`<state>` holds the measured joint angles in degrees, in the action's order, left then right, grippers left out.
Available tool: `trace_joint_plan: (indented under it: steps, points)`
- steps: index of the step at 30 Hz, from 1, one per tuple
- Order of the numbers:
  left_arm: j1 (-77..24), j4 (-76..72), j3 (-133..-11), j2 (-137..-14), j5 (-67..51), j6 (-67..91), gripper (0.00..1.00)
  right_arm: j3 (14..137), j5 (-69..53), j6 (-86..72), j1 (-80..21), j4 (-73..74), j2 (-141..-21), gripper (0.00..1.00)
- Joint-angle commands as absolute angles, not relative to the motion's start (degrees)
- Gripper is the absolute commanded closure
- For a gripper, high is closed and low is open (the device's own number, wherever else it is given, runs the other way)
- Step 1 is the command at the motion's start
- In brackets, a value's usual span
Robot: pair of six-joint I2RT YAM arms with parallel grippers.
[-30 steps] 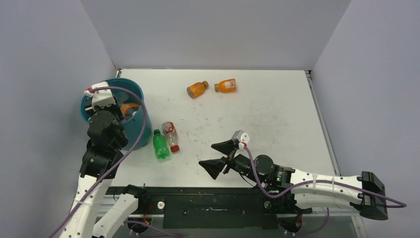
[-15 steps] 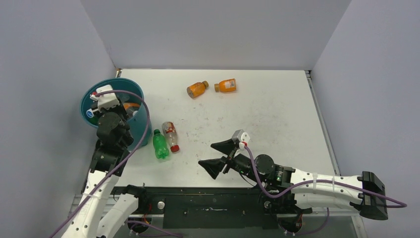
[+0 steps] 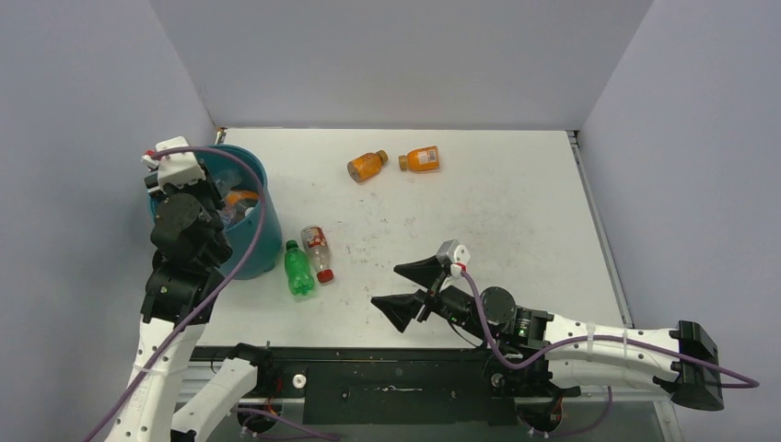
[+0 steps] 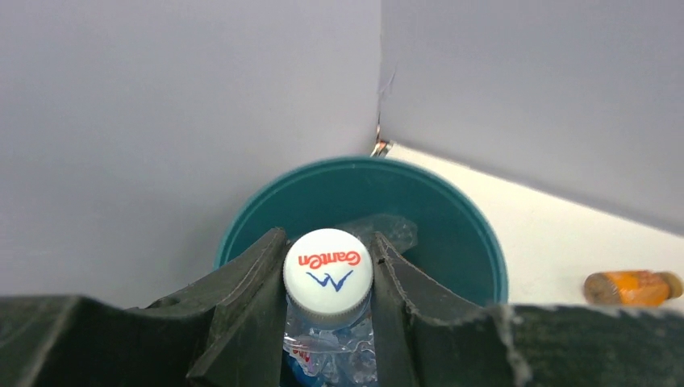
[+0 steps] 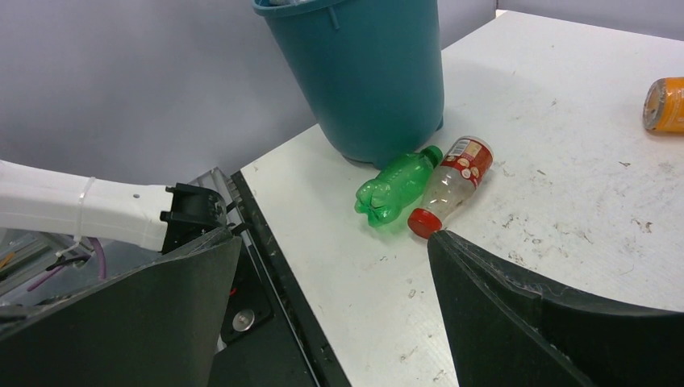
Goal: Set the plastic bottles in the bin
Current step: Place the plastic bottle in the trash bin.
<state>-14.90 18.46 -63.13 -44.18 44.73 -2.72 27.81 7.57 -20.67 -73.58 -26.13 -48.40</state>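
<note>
Left pincer [image 4: 327, 242] holds a white-capped clear bottle [image 4: 327, 270] at the teal bin [image 4: 476, 242].
Jaws pinched on its neck; cap up, long axis roughly upright, bin's mouth just ahead and below. Right pincer [image 5: 335, 238] is spread wide, empty, above the desk [image 3: 497, 212]; green bottle [image 5: 395, 187] and red-capped bottle [image 5: 452, 181] lie together beside the bin.

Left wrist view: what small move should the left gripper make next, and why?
Probably open the left gripper: it is shut on a white-capped clear bottle poised at the open mouth of the bin, so letting go should drop it in.
</note>
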Motion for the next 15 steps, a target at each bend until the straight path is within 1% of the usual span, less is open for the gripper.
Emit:
trace_joint_plan:
  steps: [1,8,10,13,15]
  points:
    - [-15.6,15.6,-70.4,-44.9,43.4,-6.0,1.00,29.1,7.6,-21.3,-73.9,-28.0,-46.4,0.10]
    - [-15.6,1.6,-67.7,-49.7,43.1,-10.6,1.00,28.5,8.3,-21.3,-73.9,-27.6,-46.4,0.10]
    - [-15.5,-5.6,-65.1,-51.2,44.3,-12.0,1.00,29.0,8.0,-21.2,-73.9,-27.8,-47.2,0.10]
    - [-14.7,-18.6,-60.0,-52.8,42.5,-15.7,1.00,29.7,7.3,-20.8,-73.9,-27.8,-48.3,0.10]
    - [-13.8,-23.7,-59.1,-55.0,41.6,-17.4,1.00,29.7,7.0,-20.7,-73.9,-28.0,-48.7,0.10]
